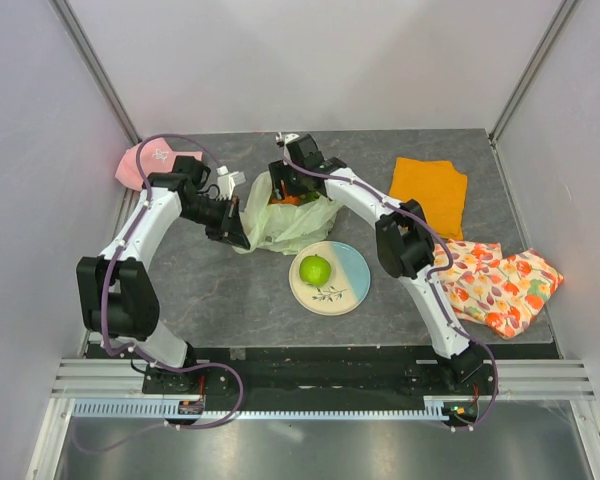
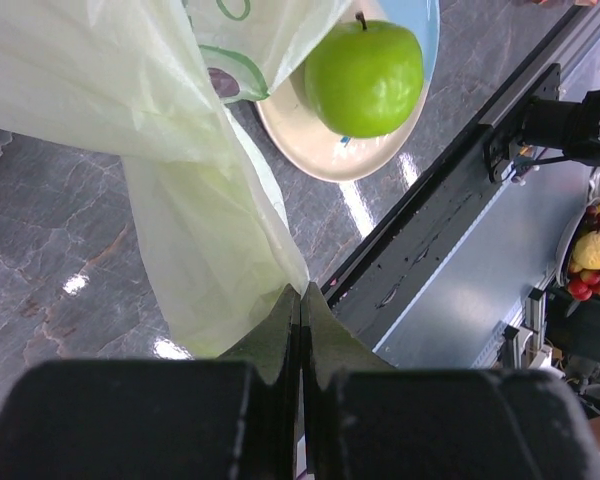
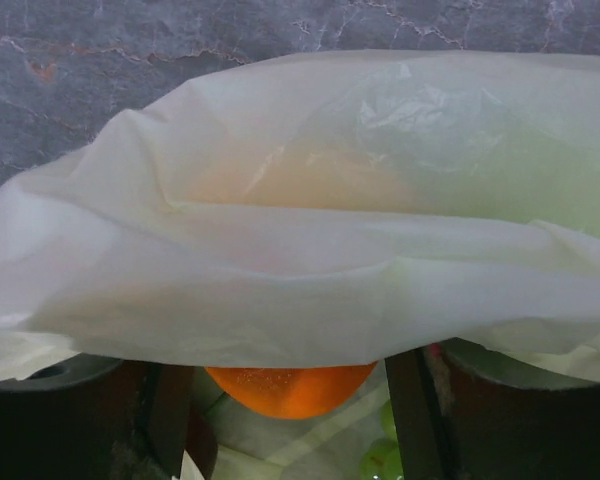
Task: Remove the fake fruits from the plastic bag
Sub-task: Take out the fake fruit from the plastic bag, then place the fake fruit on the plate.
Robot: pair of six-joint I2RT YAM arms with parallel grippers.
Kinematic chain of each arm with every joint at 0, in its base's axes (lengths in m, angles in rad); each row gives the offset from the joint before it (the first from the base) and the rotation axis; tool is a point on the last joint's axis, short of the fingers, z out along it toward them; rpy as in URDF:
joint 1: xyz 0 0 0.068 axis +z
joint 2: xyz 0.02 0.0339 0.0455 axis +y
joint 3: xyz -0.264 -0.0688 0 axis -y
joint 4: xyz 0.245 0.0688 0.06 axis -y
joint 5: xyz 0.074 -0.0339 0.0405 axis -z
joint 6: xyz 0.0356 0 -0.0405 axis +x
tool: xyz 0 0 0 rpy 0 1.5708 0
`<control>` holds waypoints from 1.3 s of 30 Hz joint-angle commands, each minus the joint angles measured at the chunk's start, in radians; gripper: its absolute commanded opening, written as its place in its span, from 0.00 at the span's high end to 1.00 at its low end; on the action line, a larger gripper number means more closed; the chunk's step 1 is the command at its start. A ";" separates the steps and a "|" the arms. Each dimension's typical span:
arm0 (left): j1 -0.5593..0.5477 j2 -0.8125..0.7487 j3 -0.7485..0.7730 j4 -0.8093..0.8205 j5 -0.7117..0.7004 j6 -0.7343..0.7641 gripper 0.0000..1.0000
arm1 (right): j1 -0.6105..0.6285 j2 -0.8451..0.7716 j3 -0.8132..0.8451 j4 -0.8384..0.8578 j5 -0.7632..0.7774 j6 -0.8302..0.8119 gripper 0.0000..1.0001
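Note:
The pale yellow-green plastic bag [image 1: 280, 222] lies crumpled at mid-table. My left gripper [image 1: 236, 226] is shut on the bag's left edge; in the left wrist view the film [image 2: 180, 200] runs into the closed jaws [image 2: 301, 292]. My right gripper [image 1: 295, 186] reaches into the bag's mouth from the far side. Its fingers [image 3: 166, 420] stand on either side of an orange [image 3: 290, 388] with a little space around it, under a draped fold of bag [image 3: 300, 270]. A green fruit [image 3: 380, 460] lies below. A green apple [image 1: 315, 268] sits on the plate [image 1: 348, 290], also in the left wrist view [image 2: 363, 78].
An orange cloth [image 1: 430, 190] lies at the back right. A floral cloth [image 1: 495, 282] lies at the right edge. A pink cap [image 1: 145, 162] sits at the back left. The plate [image 2: 310, 148] touches the bag's near side.

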 commanded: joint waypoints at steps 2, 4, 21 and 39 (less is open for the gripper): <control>-0.004 0.036 0.077 -0.010 0.035 0.009 0.98 | -0.003 -0.074 0.006 -0.004 -0.016 -0.074 0.47; -0.004 0.056 0.101 -0.005 0.042 0.007 0.98 | -0.005 -0.155 -0.025 -0.030 -0.056 -0.094 0.54; -0.004 0.125 0.235 0.039 0.091 -0.022 0.98 | -0.074 -0.769 -0.473 -0.156 -0.518 -0.264 0.60; -0.004 0.079 0.218 0.039 0.088 -0.024 0.98 | -0.135 -0.805 -0.938 -0.160 -0.357 -0.543 0.58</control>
